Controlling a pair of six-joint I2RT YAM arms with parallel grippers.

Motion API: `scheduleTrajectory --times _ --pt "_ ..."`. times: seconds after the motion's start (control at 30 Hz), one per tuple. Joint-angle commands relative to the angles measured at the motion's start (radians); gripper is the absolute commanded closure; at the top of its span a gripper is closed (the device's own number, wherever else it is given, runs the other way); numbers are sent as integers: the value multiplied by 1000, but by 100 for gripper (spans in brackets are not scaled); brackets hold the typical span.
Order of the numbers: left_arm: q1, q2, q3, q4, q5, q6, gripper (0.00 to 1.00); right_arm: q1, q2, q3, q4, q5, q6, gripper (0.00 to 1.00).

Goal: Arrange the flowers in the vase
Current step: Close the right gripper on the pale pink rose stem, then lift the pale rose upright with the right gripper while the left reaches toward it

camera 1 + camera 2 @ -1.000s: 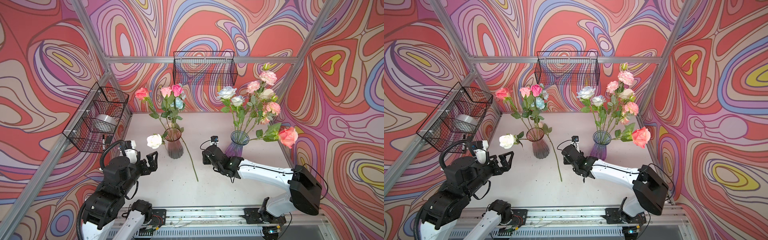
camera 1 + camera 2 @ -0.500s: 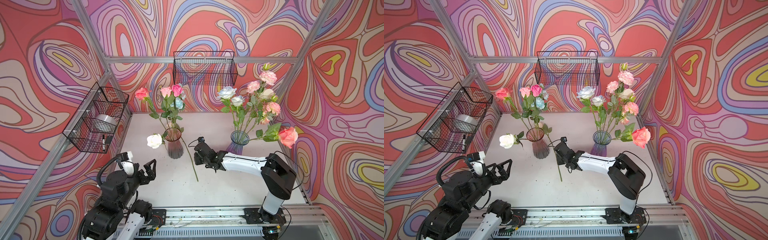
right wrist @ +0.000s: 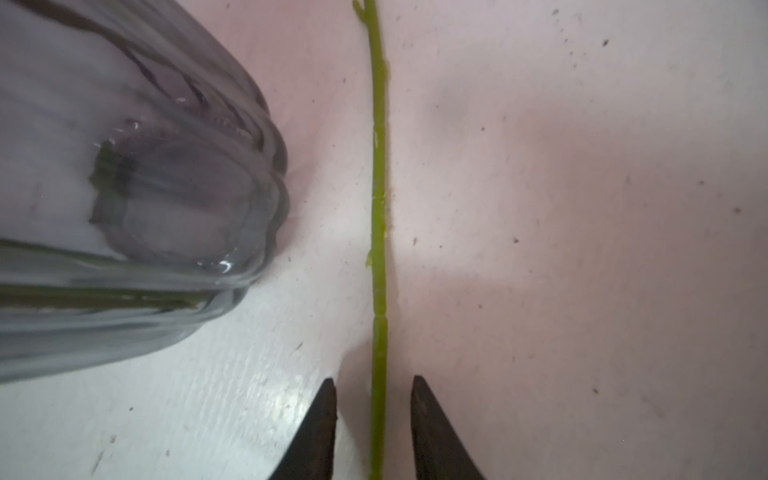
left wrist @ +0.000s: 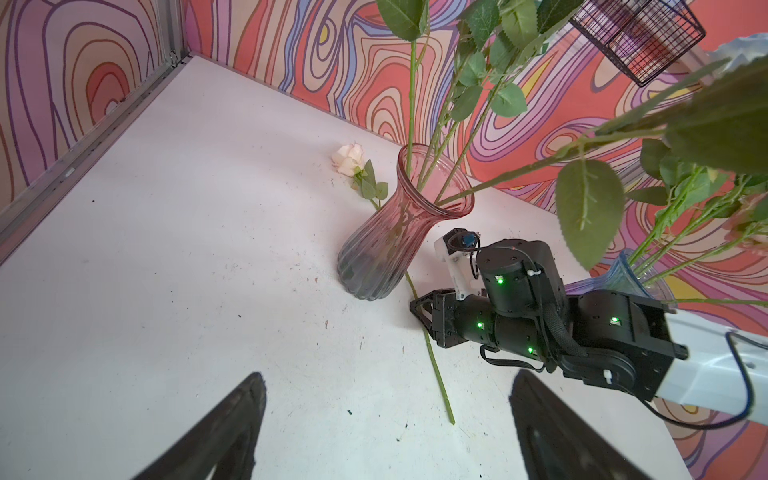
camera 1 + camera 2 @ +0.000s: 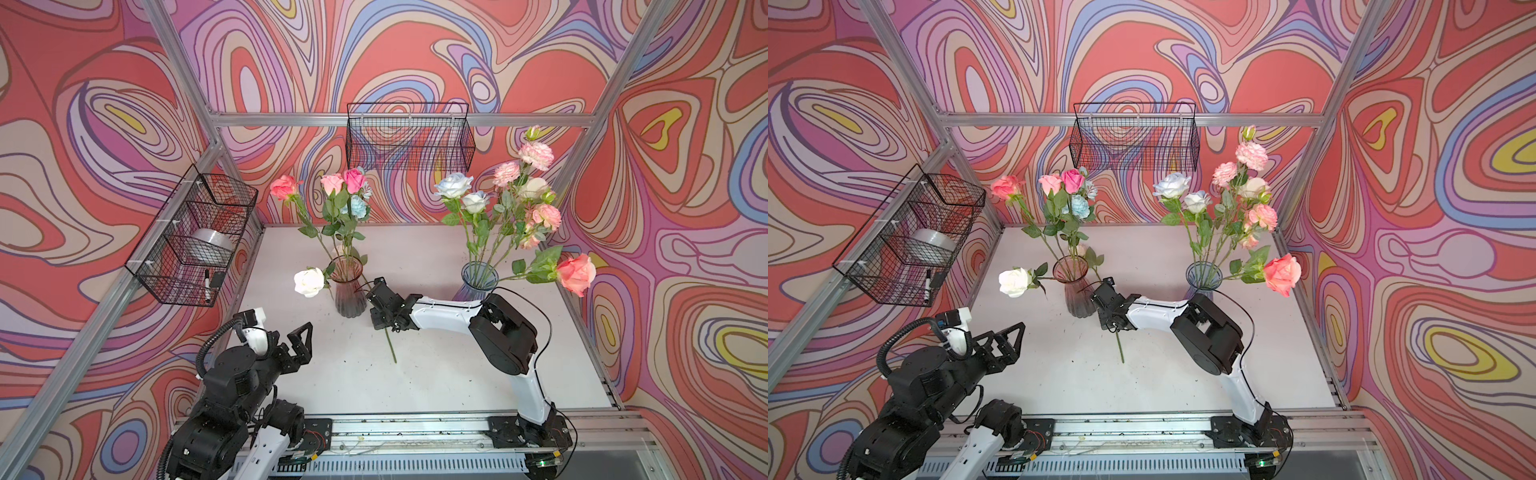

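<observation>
The right gripper [image 3: 374,380] has swung beside the pink ribbed glass vase [image 5: 348,291], jaws narrowing around but not touching the green flower stem [image 3: 379,187] lying on the desk [image 5: 436,374]. The left gripper [image 5: 303,343] stays wide apart. A pickup looks imminent.

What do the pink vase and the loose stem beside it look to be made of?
Pink vase: apparently tinted glass, ribbed and glossy; the stems standing in it show through its wall. Loose stem: probably moulded plastic, matte green, with small seam nubs along it.
</observation>
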Motion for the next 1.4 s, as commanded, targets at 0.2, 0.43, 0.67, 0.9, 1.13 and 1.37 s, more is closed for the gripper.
scheduleTrajectory --times 0.2,0.43,0.67,0.9,1.13,1.37 --pt "4 -22 -8 -34 15 -31 8 -4 -17 -45 -33 64 23 100" --pt "4 48 57 -32 94 -12 7 -11 -191 -179 27 129 58 100" --pt "5 29 91 6 186 12 8 -30 -369 -330 115 112 87 100" --pt "5 -12 92 43 249 15 9 -39 -467 -429 191 54 122 100" --pt "4 14 112 71 320 -4 11 -48 -594 -546 281 21 173 100" --pt "4 -25 84 130 342 -39 11 -47 -712 -637 306 27 204 100"
